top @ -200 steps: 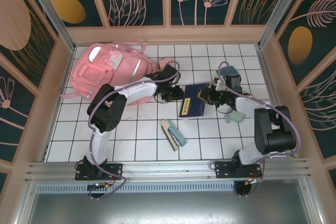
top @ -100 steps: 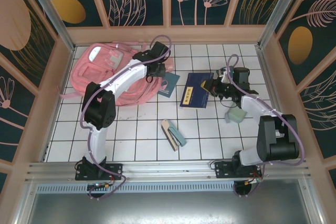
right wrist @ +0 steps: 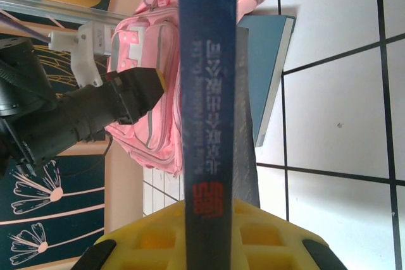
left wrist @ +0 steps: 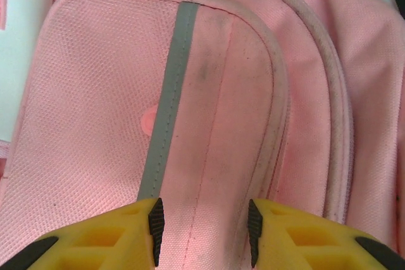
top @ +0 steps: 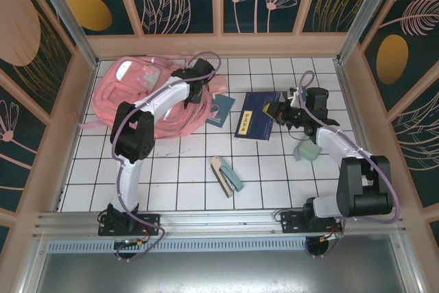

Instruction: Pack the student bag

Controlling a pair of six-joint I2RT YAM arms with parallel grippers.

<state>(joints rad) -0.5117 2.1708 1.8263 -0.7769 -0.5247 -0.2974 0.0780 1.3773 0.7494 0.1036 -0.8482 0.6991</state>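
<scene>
Seen from above, the student bag [top: 113, 94] lies at ten o'clock on the tiled table [top: 178, 169]. The left wrist view adds close detail: the left gripper [left wrist: 202, 232] stands partly open and empty over the bag's grey strip [left wrist: 166, 105]. Toward two o'clock, the right gripper [top: 276, 112] is clamped on a dark blue book [top: 255, 118]. Its wrist view reveals the book's printed spine.

Both arms are white with fat black joints, the left arm [top: 161, 101] and the right arm [top: 330, 142] alike. A thin purple cable [top: 205, 55] runs along each one. The left gripper [left wrist: 202, 232] has bright yellow fingers [left wrist: 107, 238] with little black pads [left wrist: 155, 222]
</scene>
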